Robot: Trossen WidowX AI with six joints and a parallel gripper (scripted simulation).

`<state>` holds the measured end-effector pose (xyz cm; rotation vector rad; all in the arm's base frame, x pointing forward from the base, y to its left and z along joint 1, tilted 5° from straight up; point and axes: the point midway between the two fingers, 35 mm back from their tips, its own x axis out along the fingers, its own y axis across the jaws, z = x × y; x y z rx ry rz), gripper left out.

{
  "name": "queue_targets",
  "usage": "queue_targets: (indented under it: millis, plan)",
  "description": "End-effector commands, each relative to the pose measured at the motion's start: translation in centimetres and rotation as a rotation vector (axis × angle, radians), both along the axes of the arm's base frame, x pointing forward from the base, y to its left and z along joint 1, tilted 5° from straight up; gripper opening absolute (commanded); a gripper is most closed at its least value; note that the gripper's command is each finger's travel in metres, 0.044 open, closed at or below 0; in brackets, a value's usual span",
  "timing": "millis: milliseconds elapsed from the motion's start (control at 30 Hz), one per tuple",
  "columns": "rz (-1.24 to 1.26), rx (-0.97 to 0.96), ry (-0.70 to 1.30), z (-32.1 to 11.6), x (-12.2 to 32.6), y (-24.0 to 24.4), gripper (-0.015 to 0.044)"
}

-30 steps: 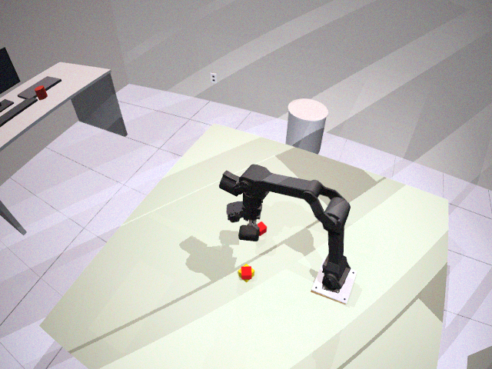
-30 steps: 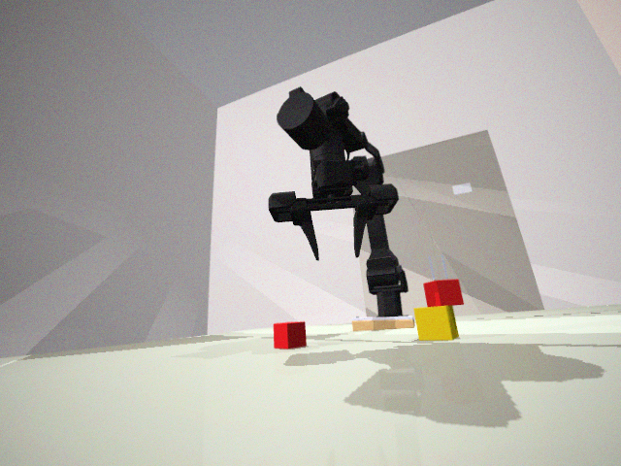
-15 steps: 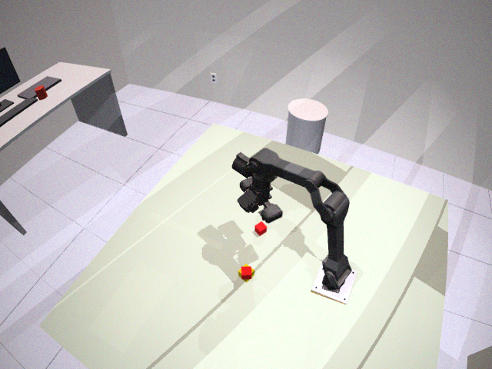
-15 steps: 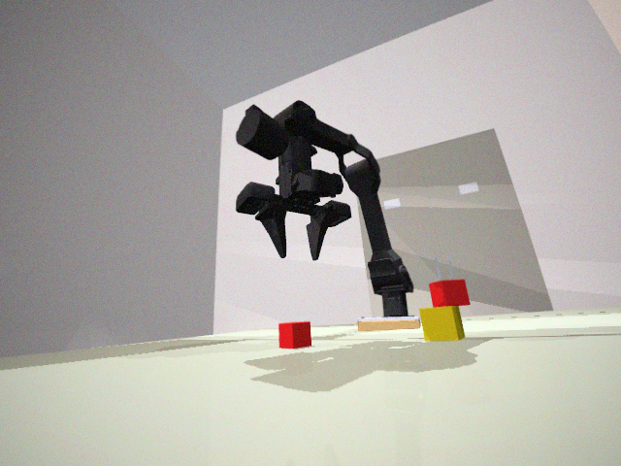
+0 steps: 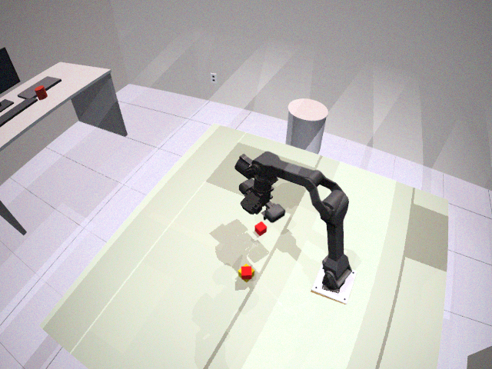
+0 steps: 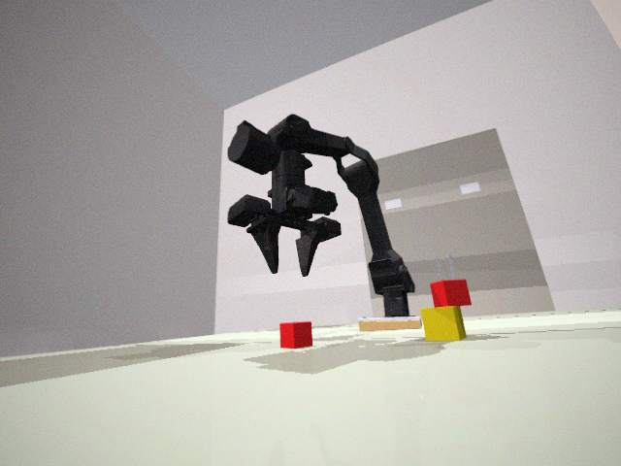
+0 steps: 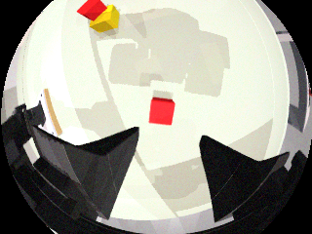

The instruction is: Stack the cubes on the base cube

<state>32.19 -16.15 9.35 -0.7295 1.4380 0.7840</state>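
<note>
Red cubes (image 5: 260, 228) (image 6: 296, 335) (image 7: 162, 111), yellow base cube (image 5: 240, 272) (image 6: 442, 323) (image 7: 107, 20).

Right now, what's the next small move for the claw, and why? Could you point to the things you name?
Probably shift slightly to centre the open claw (image 5: 260, 216) (image 6: 289, 275) (image 7: 171, 136) over the lone red cube (image 5: 260, 228) (image 6: 296, 335) (image 7: 162, 111) before lowering: it sits on the table, ahead of the fingertips in the wrist view, not between them.

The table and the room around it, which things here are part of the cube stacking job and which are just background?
Part of the job:
- yellow base cube
- red cube on it
- red cube on the table
- hand

Just background:
- red cup
- grey cylinder
- desk
</note>
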Motion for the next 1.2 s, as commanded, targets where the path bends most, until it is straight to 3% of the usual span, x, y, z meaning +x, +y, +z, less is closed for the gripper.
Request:
queue_targets:
  millis: [0, 1167]
  plan:
    - [0.008, 0.009, 0.025, -3.3, -0.6, 0.3, 0.0265]
    - [0.008, 0.009, 0.025, -8.5, -0.9, 0.5, 0.0265]
